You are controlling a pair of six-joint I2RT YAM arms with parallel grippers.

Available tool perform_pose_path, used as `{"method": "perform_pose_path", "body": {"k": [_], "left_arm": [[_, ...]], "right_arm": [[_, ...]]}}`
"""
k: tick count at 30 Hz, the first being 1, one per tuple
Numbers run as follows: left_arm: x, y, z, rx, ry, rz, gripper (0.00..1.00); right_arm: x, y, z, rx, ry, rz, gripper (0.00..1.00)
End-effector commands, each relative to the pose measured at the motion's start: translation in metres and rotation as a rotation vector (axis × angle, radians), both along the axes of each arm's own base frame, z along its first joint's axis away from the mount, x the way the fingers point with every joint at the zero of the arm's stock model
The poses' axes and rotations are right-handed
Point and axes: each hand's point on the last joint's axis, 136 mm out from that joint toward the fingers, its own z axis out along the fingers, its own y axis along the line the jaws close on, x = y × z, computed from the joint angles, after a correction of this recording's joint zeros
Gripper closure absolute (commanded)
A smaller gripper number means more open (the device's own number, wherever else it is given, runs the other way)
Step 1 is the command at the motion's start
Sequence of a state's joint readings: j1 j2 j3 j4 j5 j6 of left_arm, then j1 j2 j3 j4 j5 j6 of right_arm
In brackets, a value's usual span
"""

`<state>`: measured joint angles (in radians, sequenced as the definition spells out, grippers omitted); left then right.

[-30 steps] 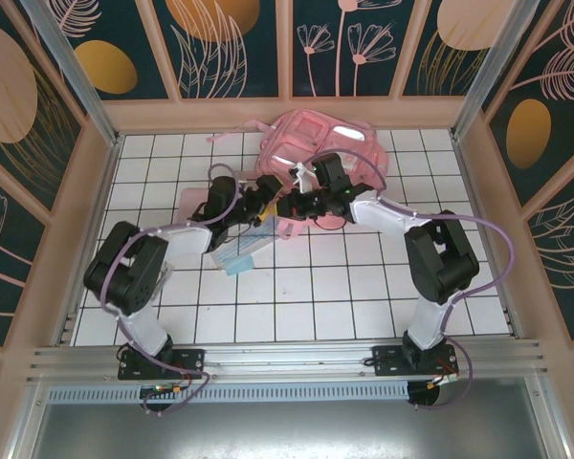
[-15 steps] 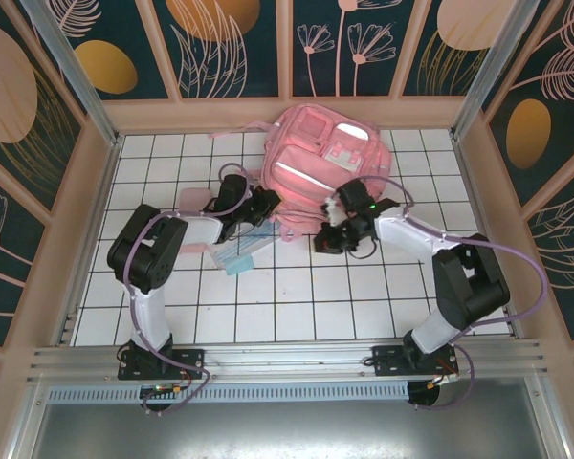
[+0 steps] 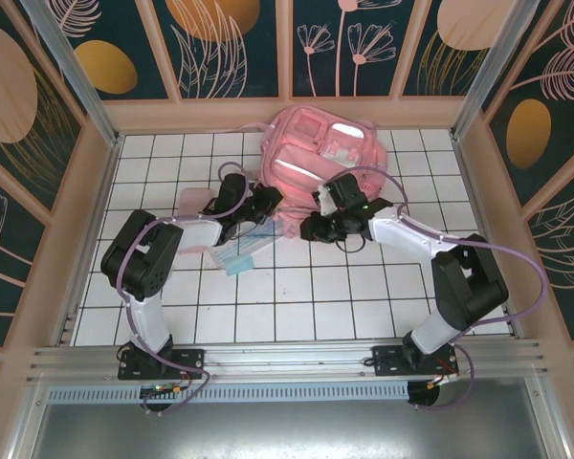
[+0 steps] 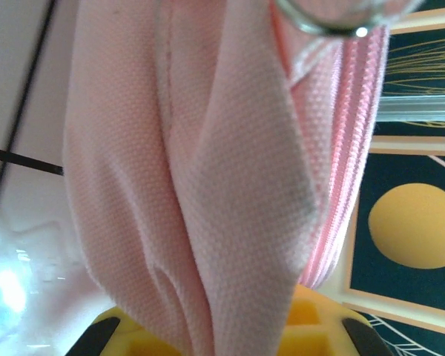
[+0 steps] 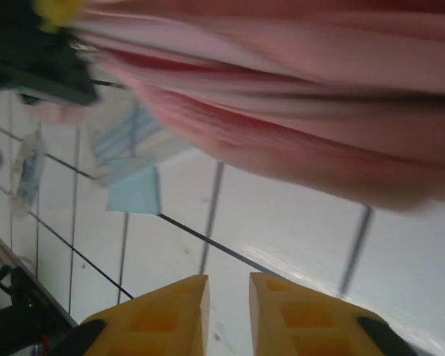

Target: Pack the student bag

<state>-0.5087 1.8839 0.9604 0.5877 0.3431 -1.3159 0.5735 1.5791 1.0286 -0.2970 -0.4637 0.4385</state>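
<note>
Top external: student bag [image 3: 318, 153] is lying far-centre on the table [image 3: 297, 287] | left wrist: left gripper [image 4: 215, 337] is pinching its fabric | right wrist: right gripper [image 5: 226, 311] is hovering slightly open, empty — likely the opening step; next calls for spreading its mouth.

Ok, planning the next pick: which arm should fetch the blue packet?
Right, probably: the right end effector is empty with the blue packet in view; the left end effector pinches the backpack.

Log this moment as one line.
left gripper clamping student bag fabric | right gripper slightly open, empty, beside bag | blue packet on table
</note>
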Motion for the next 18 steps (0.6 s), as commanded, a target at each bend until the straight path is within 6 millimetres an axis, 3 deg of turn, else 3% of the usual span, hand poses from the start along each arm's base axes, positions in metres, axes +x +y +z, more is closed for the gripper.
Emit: {"method": "perform_pose_path", "body": {"k": [1,7,9,11,14,18], "left_arm": [[-0.007,-0.029,0.065,-0.185,-0.152,-0.012,1.00],[-0.022,-0.063,0.074,-0.319,-0.126,-0.056,0.92],[-0.026,-0.069,0.072,-0.310,-0.122,-0.075,0.80],[-0.030,-0.070,0.060,-0.265,-0.104,-0.096,0.56],[-0.032,-0.065,0.045,-0.173,-0.089,-0.107,0.34],[-0.040,-0.047,0.014,-0.044,-0.048,-0.108,0.24]], "right_arm": [[0.017,0.008,0.026,0.111,-0.070,-0.128,0.71],[0.010,0.000,0.022,0.170,-0.127,-0.265,0.57],[0.010,-0.007,0.020,0.164,-0.150,-0.298,0.53],[0.015,-0.017,0.015,0.125,-0.172,-0.344,0.46],[0.020,-0.028,0.008,0.080,-0.185,-0.388,0.44],[0.028,-0.047,-0.004,0.032,-0.168,-0.464,0.43]]}}
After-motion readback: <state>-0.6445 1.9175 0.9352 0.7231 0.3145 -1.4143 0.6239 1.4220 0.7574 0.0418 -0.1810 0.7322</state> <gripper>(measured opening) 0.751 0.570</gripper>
